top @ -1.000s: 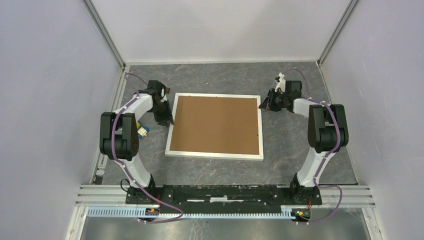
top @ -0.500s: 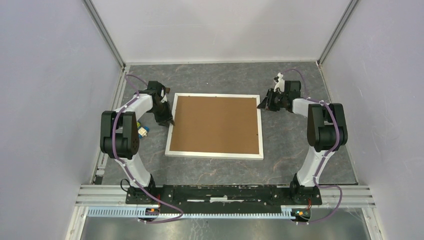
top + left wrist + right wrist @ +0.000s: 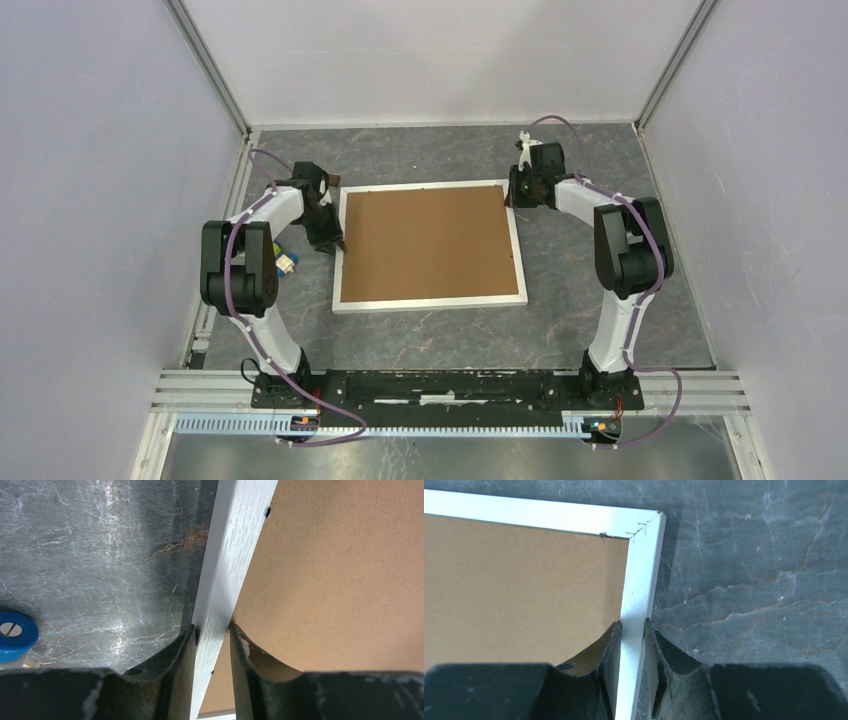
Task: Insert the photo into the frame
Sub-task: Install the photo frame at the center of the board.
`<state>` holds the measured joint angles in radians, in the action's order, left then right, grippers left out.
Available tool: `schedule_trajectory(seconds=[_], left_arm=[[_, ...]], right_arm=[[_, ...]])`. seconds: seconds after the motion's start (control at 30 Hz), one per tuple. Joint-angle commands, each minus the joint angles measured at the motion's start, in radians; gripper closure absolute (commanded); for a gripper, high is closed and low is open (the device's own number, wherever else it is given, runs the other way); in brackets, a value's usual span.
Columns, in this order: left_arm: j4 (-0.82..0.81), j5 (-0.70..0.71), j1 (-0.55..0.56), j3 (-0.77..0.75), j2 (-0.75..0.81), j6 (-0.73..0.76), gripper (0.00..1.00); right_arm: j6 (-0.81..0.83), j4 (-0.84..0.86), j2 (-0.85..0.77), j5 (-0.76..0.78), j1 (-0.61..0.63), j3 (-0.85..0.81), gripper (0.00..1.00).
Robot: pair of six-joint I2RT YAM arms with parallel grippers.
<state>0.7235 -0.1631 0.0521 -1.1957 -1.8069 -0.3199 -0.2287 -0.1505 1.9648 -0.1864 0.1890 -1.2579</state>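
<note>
The white frame lies flat on the grey table with a brown backing board filling its opening. The photo is hidden from every view. My left gripper is at the frame's left rail. In the left wrist view its fingers pinch that white rail from both sides, gripper shut on it. My right gripper is at the far right corner. There the right wrist view has the gripper shut on the right rail, just short of the stapled corner.
A small blue and yellow object lies on the table between the left arm and the frame, and its blue cap shows in the left wrist view. Grey walls close in the table on three sides. A metal rail runs along the near edge.
My right gripper has moved left and farther back, from beside the frame's right edge onto its rail near the far right corner. The frame has shifted slightly. The left arm has stayed put.
</note>
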Motion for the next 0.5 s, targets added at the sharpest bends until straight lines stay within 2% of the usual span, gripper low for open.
schedule_trajectory(seconds=[0.0, 0.23, 0.47], left_arm=[[-0.003, -0.027, 0.013, -0.01, -0.036, 0.047, 0.63], [-0.004, -0.038, 0.013, -0.01, -0.032, 0.047, 0.63], [-0.003, -0.041, 0.014, -0.008, -0.033, 0.043, 0.63]], right_arm=[[0.095, -0.238, 0.151, 0.18, 0.08, -0.01, 0.7], [0.1, -0.387, 0.233, 0.425, 0.184, -0.144, 0.69], [0.049, -0.583, 0.392, 0.795, 0.401, -0.318, 0.72]])
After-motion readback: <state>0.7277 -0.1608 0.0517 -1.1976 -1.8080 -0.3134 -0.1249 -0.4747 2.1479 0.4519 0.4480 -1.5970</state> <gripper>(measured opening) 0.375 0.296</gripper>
